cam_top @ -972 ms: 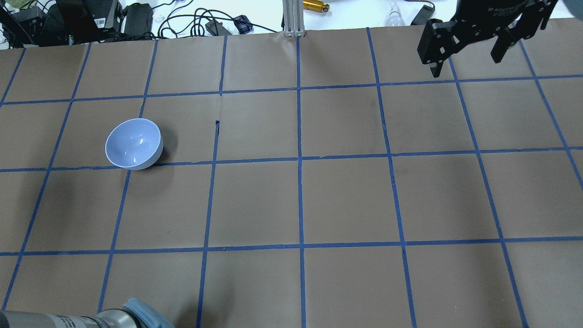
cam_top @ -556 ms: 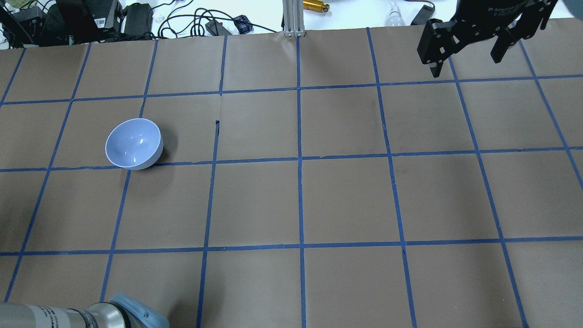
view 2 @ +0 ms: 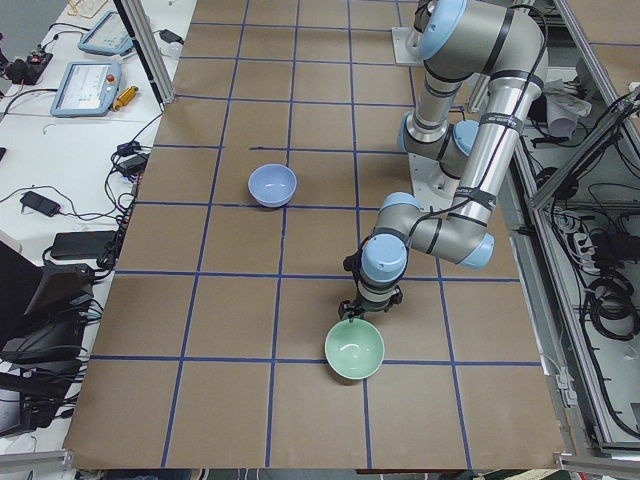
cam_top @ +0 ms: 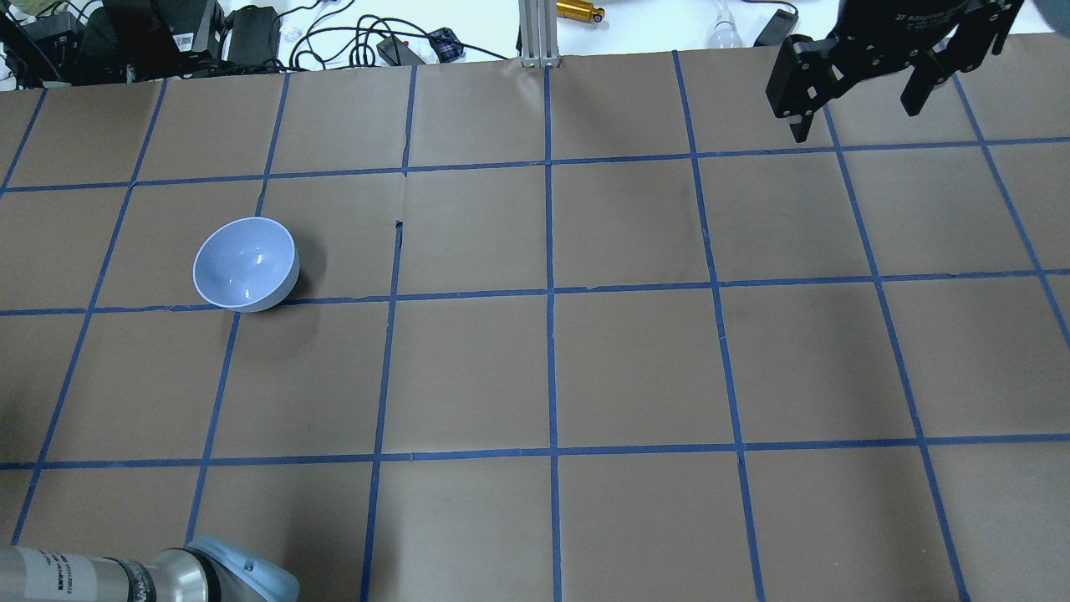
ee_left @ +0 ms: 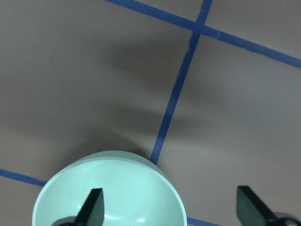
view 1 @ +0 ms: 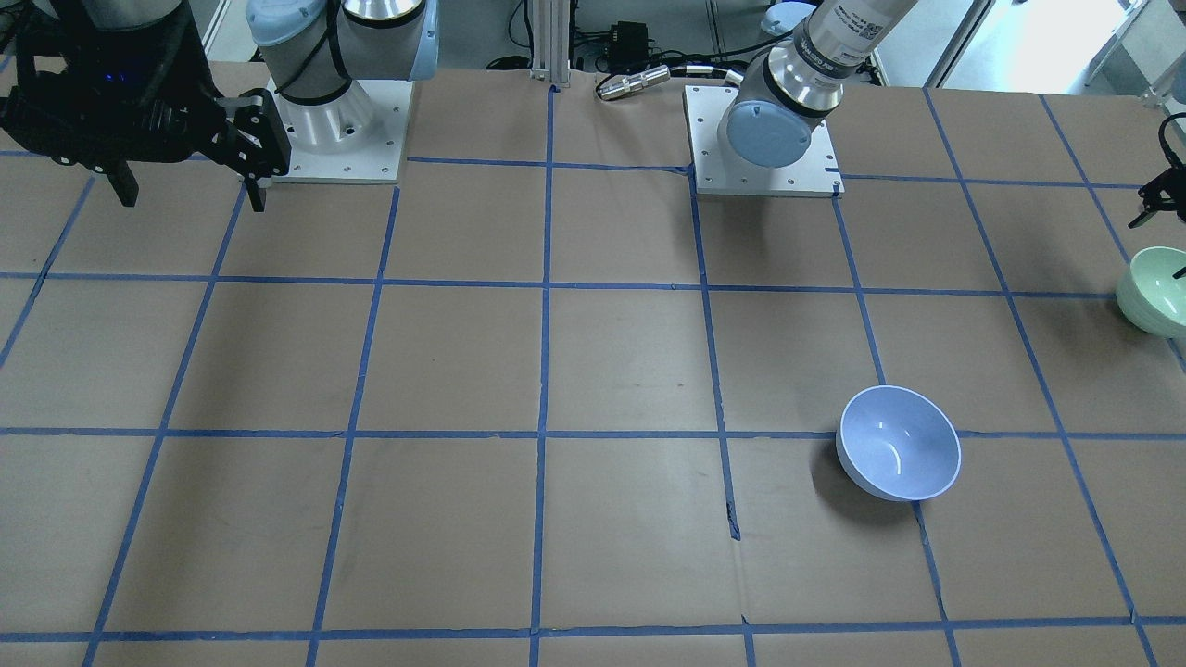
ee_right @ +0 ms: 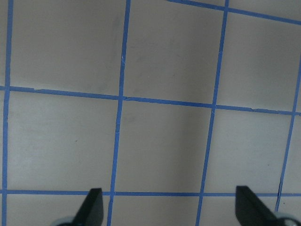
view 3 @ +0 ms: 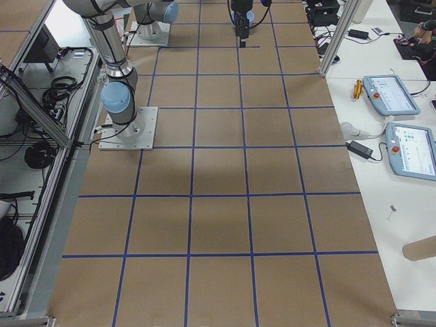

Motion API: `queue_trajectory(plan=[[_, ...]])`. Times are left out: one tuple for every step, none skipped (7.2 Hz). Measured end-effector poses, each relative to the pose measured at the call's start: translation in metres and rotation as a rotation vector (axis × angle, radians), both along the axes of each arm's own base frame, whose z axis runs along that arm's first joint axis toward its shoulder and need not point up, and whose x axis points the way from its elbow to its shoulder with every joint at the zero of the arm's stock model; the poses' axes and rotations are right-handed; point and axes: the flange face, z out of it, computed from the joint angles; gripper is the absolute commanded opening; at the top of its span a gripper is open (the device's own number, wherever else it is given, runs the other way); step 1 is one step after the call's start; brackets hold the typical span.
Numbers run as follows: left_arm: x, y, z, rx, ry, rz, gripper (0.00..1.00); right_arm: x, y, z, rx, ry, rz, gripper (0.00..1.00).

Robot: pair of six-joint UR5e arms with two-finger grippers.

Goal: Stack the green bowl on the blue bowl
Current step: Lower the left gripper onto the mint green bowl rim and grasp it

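Note:
The green bowl (view 2: 354,350) stands upright near the table's end on my left; it also shows at the right edge of the front view (view 1: 1154,301) and is out of the overhead view. My left gripper (ee_left: 171,212) is open just above it. One finger (ee_left: 93,205) hangs over the bowl's inside (ee_left: 108,193) and the other stands outside the rim. The blue bowl (cam_top: 246,263) stands upright and empty, apart from the green bowl (view 1: 899,443). My right gripper (cam_top: 857,113) is open and empty, high over the far right of the table.
The table (cam_top: 552,368) is brown paper with a blue tape grid. Cables, power bricks and a metal post (cam_top: 535,33) lie past its far edge. My left arm's shoulder (cam_top: 242,573) shows at the overhead view's bottom left.
My left arm's shoulder has shifted a little to the left at the bottom of the overhead view. The blue bowl and my right gripper have stayed put.

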Motion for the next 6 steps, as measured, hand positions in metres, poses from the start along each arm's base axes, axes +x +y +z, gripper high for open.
queue_trajectory(plan=[[0.009, 0.002, -0.009, -0.005, 0.0, -0.013, 1.0, 0.0, 0.0, 0.0, 0.0, 0.0, 0.0, 1.0], [0.018, 0.006, -0.018, -0.002, 0.005, -0.019, 1.0, 0.0, 0.0, 0.0, 0.0, 0.0, -0.001, 1.0], [0.027, 0.011, -0.027, 0.002, 0.015, -0.02, 1.0, 0.0, 0.0, 0.0, 0.0, 0.0, 0.0, 1.0], [0.034, 0.013, -0.036, 0.004, 0.016, -0.018, 1.0, 0.0, 0.0, 0.0, 0.0, 0.0, 0.0, 1.0], [0.04, 0.014, -0.044, 0.003, 0.002, -0.016, 1.0, 0.0, 0.0, 0.0, 0.0, 0.0, 0.0, 1.0], [0.044, 0.014, -0.05, 0.002, -0.005, -0.016, 1.0, 0.0, 0.0, 0.0, 0.0, 0.0, 0.0, 1.0]])
